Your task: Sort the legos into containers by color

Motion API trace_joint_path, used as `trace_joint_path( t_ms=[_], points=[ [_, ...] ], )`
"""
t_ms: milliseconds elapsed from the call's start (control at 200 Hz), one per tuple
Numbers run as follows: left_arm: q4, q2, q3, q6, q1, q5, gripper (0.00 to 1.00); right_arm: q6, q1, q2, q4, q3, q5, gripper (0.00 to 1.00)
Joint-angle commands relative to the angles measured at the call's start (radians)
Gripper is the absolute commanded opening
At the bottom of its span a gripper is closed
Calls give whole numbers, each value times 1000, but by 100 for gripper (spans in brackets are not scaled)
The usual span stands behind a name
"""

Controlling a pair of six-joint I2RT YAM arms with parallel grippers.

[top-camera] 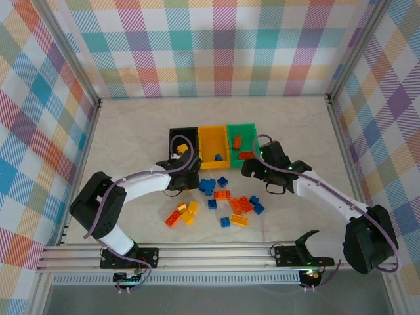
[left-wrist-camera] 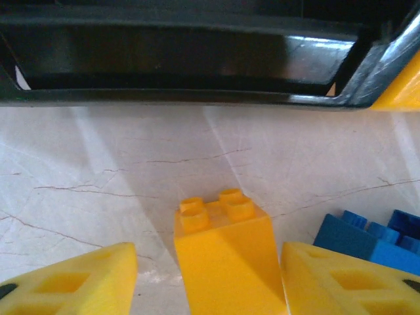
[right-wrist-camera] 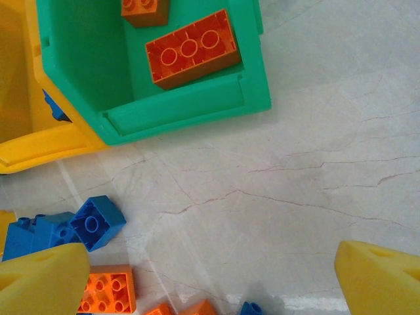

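From the left wrist, the black bin (left-wrist-camera: 164, 97) runs off the top and both sides, and its inside is too dark to read. The yellow brick (left-wrist-camera: 226, 262) and the fingers (left-wrist-camera: 79, 282) of the left end effector (left-wrist-camera: 209, 252) either side of it are cut by the bottom edge; blue bricks (left-wrist-camera: 374, 239) run off the right. From the right wrist, the green bin (right-wrist-camera: 190, 105) and an orange brick (right-wrist-camera: 144, 10) in it are clipped at the top and the yellow bin (right-wrist-camera: 39, 147) at the left. A blue brick (right-wrist-camera: 54, 108) inside it is mostly hidden behind the green wall. Loose bricks (right-wrist-camera: 108, 289) are cut off along the bottom
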Motion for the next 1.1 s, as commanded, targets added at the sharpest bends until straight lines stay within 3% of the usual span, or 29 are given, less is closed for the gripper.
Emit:
trace_joint_path(
  t_ms=[0,115,245,480,830,970,1095],
  points=[
    [0,8,-24,-8,9,-22,54,-14,-2,-15,-13,15,14,96],
    [-5,-3,-39,-9,10,-25,40,-11,-2,-16,-14,13,16,96],
    [-37,-53,-34,-8,9,-41,31,-8,-2,-19,-13,13,15,96],
    [-175,-192,118,47,12,-76,30,1,-2,-25,-12,8,9,96],
    [-214,126,466,128,157,-110,27,18,-2,-5,-14,-5,3,96],
    [-230,212,540,127,193,-116,28,17,-2,-27,-28,-16,0,96],
    [-230,234,590,128,197,-75,48,12,-2,-39,-36,-21,-11,97]
  ],
)
